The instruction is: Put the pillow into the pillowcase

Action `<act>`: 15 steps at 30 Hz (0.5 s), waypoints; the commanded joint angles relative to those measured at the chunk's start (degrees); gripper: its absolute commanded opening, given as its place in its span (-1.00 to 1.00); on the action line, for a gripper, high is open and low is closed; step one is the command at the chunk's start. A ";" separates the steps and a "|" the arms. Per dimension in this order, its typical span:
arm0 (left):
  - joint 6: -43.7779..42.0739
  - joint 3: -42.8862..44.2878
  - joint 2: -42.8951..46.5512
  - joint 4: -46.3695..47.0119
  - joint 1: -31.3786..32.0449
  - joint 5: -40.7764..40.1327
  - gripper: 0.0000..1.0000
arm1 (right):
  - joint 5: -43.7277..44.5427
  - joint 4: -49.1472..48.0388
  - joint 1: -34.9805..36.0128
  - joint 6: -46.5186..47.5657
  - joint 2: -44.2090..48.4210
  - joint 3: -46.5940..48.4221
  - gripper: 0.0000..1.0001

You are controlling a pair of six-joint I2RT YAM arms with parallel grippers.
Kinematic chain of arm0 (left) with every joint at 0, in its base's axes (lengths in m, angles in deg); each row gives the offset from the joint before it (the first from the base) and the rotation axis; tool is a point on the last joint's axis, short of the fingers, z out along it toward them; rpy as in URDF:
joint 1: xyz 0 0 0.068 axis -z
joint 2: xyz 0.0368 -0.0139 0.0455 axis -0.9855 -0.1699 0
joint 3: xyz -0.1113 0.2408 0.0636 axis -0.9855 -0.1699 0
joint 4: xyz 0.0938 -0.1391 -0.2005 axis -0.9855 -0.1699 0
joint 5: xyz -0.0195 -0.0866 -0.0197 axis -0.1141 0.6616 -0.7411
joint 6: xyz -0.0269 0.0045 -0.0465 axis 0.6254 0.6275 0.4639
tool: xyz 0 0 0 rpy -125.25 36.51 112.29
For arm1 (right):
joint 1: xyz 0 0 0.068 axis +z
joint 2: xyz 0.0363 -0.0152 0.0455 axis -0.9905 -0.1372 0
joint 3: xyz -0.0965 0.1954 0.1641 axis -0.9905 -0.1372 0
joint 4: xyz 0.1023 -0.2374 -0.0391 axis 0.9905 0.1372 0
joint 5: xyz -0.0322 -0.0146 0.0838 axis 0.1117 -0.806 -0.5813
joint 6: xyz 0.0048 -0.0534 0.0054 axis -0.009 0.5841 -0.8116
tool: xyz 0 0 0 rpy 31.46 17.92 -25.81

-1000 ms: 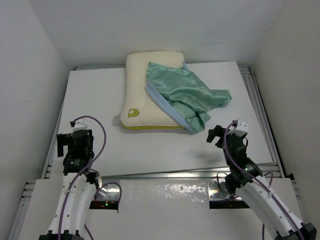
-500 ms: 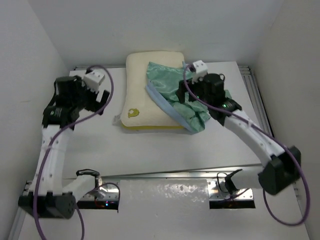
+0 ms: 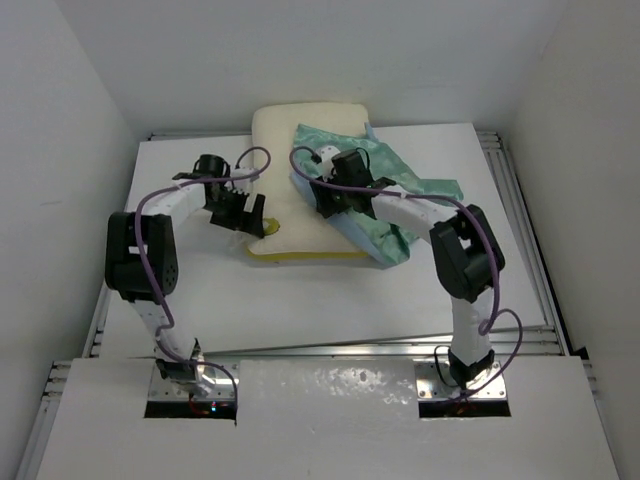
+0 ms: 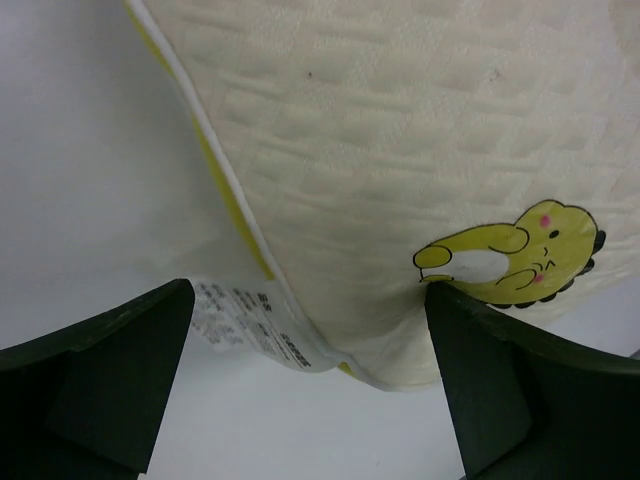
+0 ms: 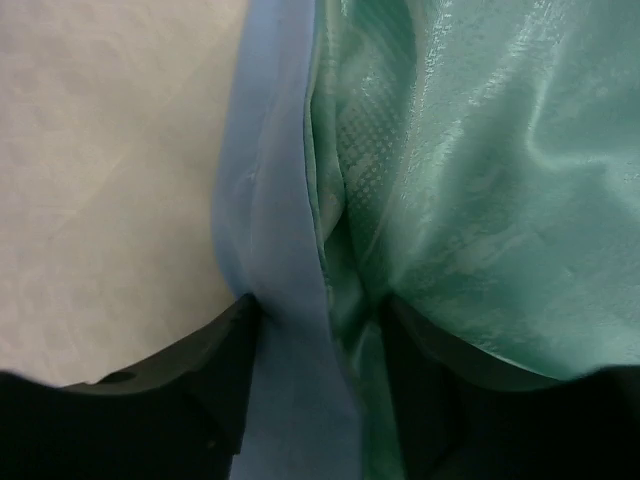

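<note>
Both newly advanced: left gripper (image 4: 308,300), wide open, empty, astride the near-left corner of the pillow (image 3: 276,140) at the far middle of the desk (image 3: 300,300); right gripper (image 5: 320,310), half-closed, brackets the pillowcase (image 3: 385,175) hem draped over it, hold unconfirmed; insertion unstarted.

A white desk (image 3: 300,300) sits in a booth with plain white walls (image 3: 300,50). Aluminium rails (image 3: 527,250) run along the desk's side edges. A glossy white panel (image 3: 330,400) spans its near edge.
</note>
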 commanded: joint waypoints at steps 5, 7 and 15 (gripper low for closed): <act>0.33 2.57 -7.34 1.73 0.76 10.30 0.31 | 3.28 0.91 0.42 -0.42 -0.03 3.04 -1.00; -2.05 3.01 -9.01 -0.72 0.76 11.62 -0.50 | 6.26 0.39 -0.02 -0.68 4.53 1.46 -1.00; -3.98 2.14 -0.18 1.61 -7.37 -10.11 -1.00 | -3.63 -1.91 -8.10 -3.35 32.90 -3.73 -1.00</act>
